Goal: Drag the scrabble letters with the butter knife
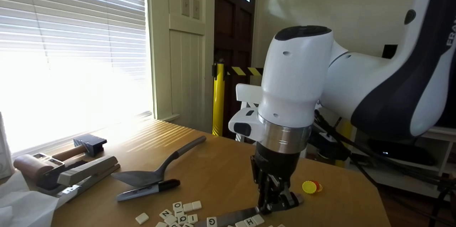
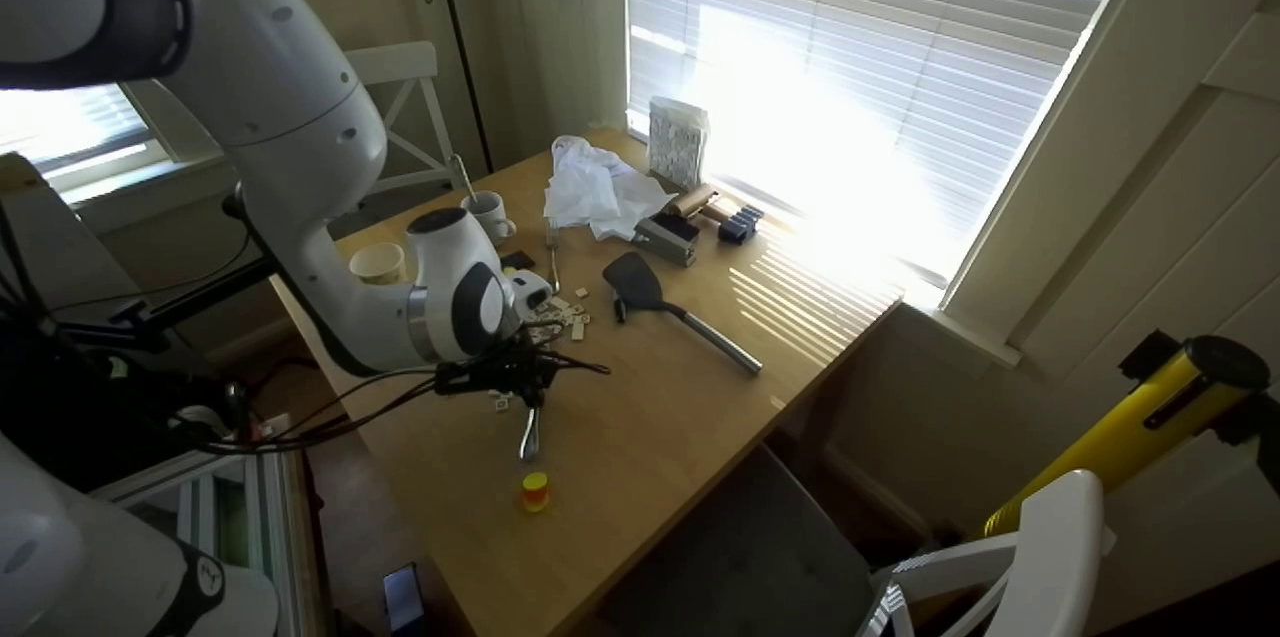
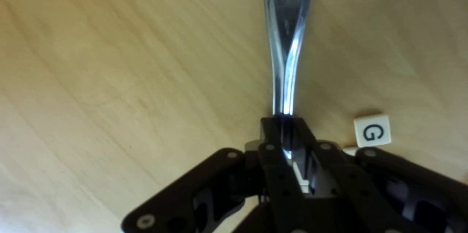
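Observation:
The butter knife (image 1: 233, 217) is grey-silver metal and low over the table. My gripper (image 1: 266, 208) is shut on its handle. In the wrist view the gripper (image 3: 283, 130) pinches the knife's handle (image 3: 287, 42), whose shiny end points to the top; the fingers hide the blade. The handle end (image 2: 530, 435) also shows below the gripper in an exterior view. The scrabble letters (image 1: 180, 218) are pale cream tiles in a loose cluster by the blade, with more tiles along its near side. In the wrist view a G tile (image 3: 373, 130) lies right of the fingers. The cluster (image 2: 572, 317) is partly hidden by the arm.
A yellow disc (image 1: 309, 187) lies beyond the handle end. A dark spatula (image 1: 142, 177) and a marker (image 1: 148, 189) lie behind the tiles. A stapler (image 1: 89, 175), a mallet (image 2: 738, 225), white paper (image 2: 600, 187), a fork (image 2: 554, 262), a mug (image 2: 488, 215) and a cup (image 2: 378, 263) stand farther off.

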`<action>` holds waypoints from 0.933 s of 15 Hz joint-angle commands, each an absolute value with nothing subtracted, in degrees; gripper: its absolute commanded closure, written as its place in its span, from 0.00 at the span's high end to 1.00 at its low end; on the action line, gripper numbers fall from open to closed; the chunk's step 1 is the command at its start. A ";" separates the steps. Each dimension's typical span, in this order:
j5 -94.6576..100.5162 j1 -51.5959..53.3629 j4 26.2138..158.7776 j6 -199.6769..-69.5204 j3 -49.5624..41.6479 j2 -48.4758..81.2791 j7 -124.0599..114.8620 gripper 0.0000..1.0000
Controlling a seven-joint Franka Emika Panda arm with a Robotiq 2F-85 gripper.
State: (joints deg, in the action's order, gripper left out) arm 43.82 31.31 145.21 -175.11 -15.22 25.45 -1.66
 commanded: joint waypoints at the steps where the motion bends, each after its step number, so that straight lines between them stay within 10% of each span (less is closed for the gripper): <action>1: 46.97 37.79 143.77 -176.02 -21.30 25.10 -6.95 0.04; 14: 53.72 63.77 139.52 -176.90 -48.03 31.76 -21.45 0.04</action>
State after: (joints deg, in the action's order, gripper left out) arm 50.22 55.69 141.73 -175.67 -40.38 27.85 -13.91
